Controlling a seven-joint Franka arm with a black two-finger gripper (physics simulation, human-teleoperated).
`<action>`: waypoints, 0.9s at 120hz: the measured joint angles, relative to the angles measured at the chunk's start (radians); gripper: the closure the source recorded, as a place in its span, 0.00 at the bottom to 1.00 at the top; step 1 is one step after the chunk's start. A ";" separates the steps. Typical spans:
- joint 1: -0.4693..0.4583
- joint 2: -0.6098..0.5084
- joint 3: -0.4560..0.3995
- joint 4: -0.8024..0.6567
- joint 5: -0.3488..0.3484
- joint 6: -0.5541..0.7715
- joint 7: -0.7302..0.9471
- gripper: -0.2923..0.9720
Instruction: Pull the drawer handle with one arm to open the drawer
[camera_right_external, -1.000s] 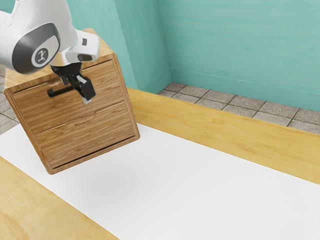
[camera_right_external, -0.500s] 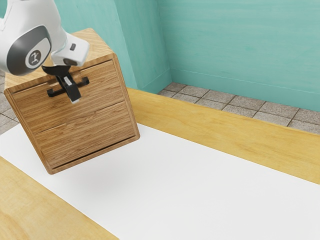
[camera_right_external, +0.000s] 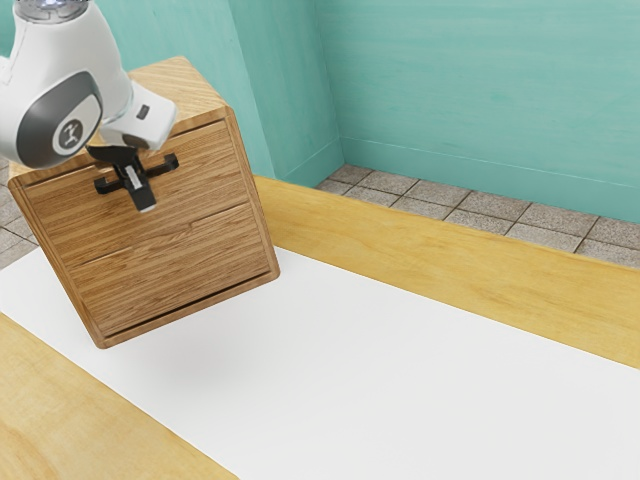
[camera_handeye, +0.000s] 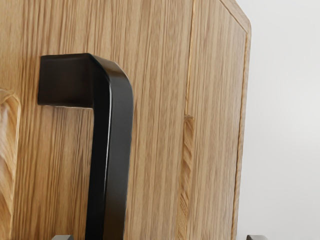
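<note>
Cabinet (camera_right_external: 170, 250) sits at ten o'clock on the white table (camera_right_external: 400, 380), its top drawer (camera_right_external: 195, 180) flush and closed. The gripper (camera_right_external: 140, 190) straddles the black handle (camera_right_external: 165, 163), fingers spread wide and clamping nothing.

Our exterior camera stands off to the arm's side, raised, and looks down across the white table (camera_right_external: 400, 380) toward the teal walls (camera_right_external: 480, 80) and the tiled floor (camera_right_external: 480, 215) on the far side. From this wide view the wooden cabinet (camera_right_external: 170, 240) sits at the exterior view's left, with the arm (camera_right_external: 60, 90) above it. Our wrist camera rides on the hand and faces the cabinet's front from very near, with the wood grain close up. The two views share the black handle (camera_right_external: 168, 162) (camera_handeye: 112, 150), the upper drawer front (camera_right_external: 190, 185) (camera_handeye: 160, 100) around it, and the front's near edge.
</note>
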 joint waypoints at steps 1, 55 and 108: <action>0.000 0.000 0.000 -0.003 0.000 0.001 0.001 0.44; -0.069 -0.156 -0.007 -0.211 -0.017 0.045 -0.010 0.47; -0.150 -0.314 -0.016 -0.361 -0.067 0.051 -0.087 0.50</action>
